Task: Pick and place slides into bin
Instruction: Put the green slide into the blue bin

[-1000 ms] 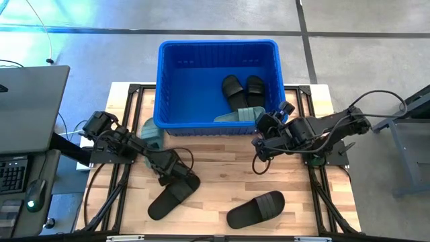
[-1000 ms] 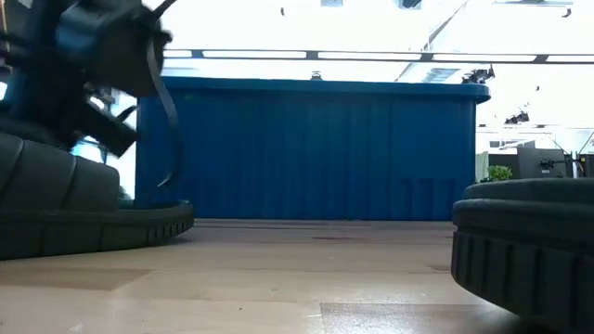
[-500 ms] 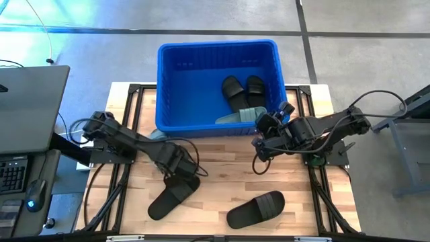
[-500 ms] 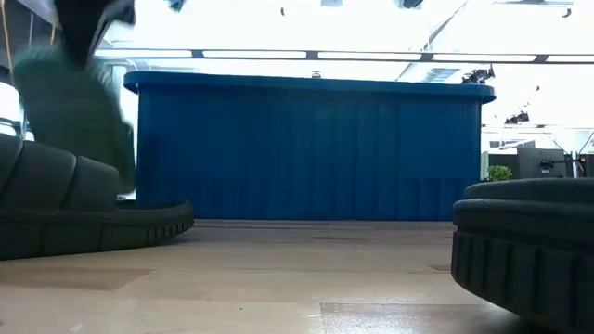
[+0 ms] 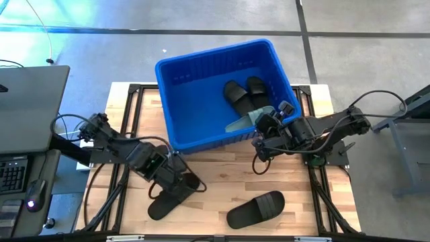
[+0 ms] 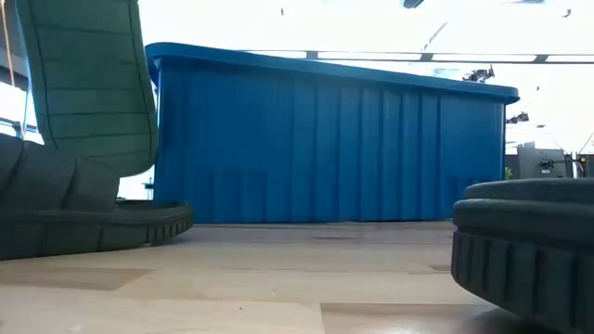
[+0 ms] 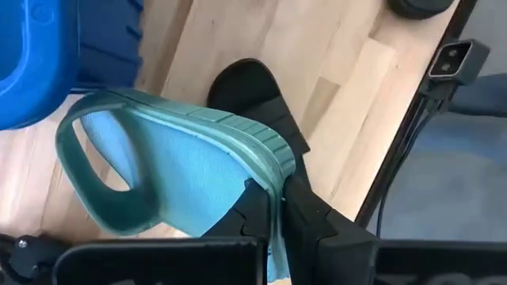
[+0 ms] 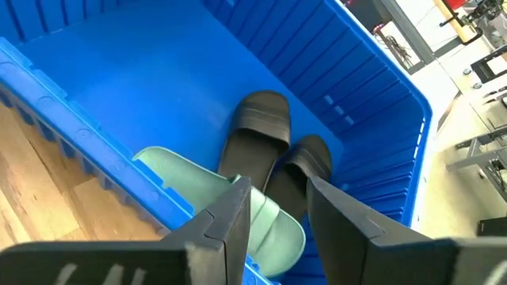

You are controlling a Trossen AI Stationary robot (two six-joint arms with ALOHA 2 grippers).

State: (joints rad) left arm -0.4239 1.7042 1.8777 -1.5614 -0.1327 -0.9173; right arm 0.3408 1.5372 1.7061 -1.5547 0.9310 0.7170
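Note:
The blue bin (image 5: 201,101) stands askew at the table's far side, with two black slides (image 5: 243,93) and a sage green slide (image 5: 250,119) inside. My left gripper (image 5: 180,180) is shut on a second green slide (image 7: 166,166), which also shows upright in the low view (image 6: 88,88). It is over a black slide (image 5: 164,200) that lies on the table. Another black slide (image 5: 255,210) lies near the table's near edge. My right gripper (image 5: 263,129) is open and empty over the bin's near right corner. My left gripper pinches the green slide's sole edge (image 7: 265,170) between its two fingers, at the end away from the strap (image 7: 95,166). The slide stands about upright in the hold, above the black slide on the table.
The bin's near left corner (image 5: 173,146) is close beside my left gripper. Bare wood lies between the bin and the two black slides. A desk with a keyboard (image 5: 13,175) stands off the table's left edge.
My left gripper has gone from the bin's near left corner toward the table's near right, lifting the green slide off the table. The bin has turned on the table: its left end has swung nearer and its right end farther. The slides inside moved with it.

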